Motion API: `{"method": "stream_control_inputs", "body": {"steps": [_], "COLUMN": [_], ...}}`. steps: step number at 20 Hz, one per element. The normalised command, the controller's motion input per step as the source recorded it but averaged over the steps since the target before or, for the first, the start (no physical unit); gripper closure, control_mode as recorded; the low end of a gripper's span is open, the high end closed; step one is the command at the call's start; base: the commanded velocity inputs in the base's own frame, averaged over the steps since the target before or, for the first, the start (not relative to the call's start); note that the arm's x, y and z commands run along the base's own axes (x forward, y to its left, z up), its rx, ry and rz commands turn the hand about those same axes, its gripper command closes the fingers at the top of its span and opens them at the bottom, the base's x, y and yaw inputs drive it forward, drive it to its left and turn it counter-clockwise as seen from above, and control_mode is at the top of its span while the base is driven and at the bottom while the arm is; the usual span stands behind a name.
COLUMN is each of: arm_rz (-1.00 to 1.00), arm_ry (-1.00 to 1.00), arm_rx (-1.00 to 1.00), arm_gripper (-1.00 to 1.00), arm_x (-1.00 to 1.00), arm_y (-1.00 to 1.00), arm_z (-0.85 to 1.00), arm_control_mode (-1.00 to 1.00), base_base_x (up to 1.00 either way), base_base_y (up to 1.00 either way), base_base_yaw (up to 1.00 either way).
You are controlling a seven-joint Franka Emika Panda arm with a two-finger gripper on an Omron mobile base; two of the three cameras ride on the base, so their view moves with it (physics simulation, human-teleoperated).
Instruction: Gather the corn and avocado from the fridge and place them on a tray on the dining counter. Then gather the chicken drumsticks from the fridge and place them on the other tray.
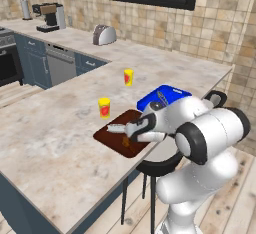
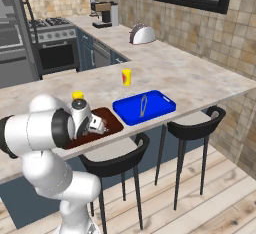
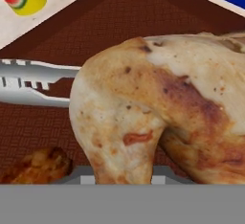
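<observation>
Brown tray [image 1: 107,139] on the table [image 1: 50,143], with the pincer [image 1: 131,132] low over it. From the right, the blue tray [image 2: 125,112] lies just beside. Up close, the pincer grips a drumstick [image 3: 158,108] above tongs [image 3: 33,82]; lower it clear of them before letting go.

my left base camera sits behind my arm, looking forward and down across the dining counter [image 1: 60,143] toward the window wall. the right base camera looks from the other side over the same counter; both take in the brown tray [image 1: 112,139] and blue tray [image 2: 150,109]. my hand camera hangs very near, just above the brown tray.
</observation>
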Motion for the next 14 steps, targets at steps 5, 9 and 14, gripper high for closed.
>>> {"method": "stream_control_inputs", "body": {"steps": [5, 9, 14], "arm_rz": [0.00, 0.00, 0.00], "arm_ry": [0.00, 0.00, 0.00], "arm_rx": [0.00, 0.00, 0.00], "arm_gripper": [-1.00, -1.00, -1.00], "arm_x": [0.21, 0.19, -0.05], "arm_y": [0.08, 0.02, 0.00], "arm_z": [-0.28, -0.17, 0.09], "arm_control_mode": [-1.00, -1.00, -1.00], "base_base_x": [0.00, 0.00, 0.00], "base_base_y": [0.00, 0.00, 0.00], "base_base_yaw": [0.00, 0.00, 0.00]}}
